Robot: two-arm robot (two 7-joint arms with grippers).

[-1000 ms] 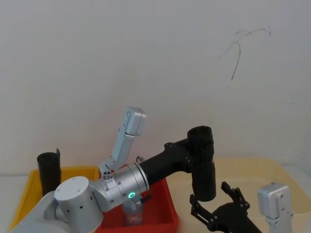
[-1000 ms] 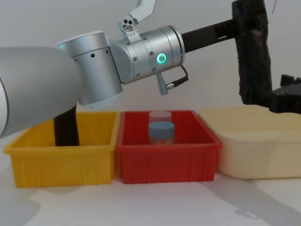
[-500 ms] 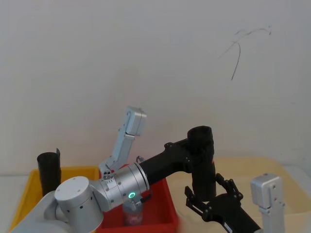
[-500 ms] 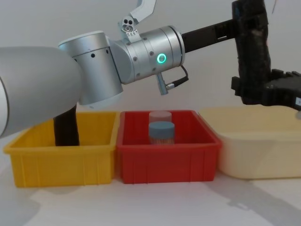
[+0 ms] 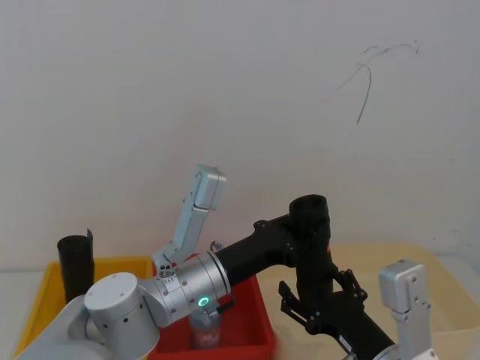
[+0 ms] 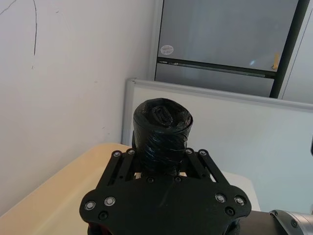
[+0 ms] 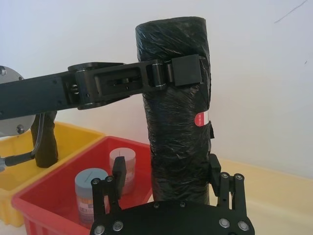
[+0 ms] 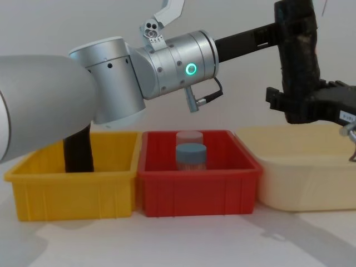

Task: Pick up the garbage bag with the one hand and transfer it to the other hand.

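**Handover stage.** The left end effector (image 7: 173, 73), fingers closed across the upper part of the garbage bag (image 7: 178, 142), holds the roll upright in the air. This leaves the roll's lower half free for a second grip. The right end effector (image 7: 167, 169) sits below the left one with its fingers spread, one on each side of the roll's lower end, neither visibly pressing it. A cream bin (image 8: 300, 178) lies below the right end effector. A red bin (image 8: 197, 192) lies lower, to the left end effector's left. Judged next step: the right fingers close before the left ones release.
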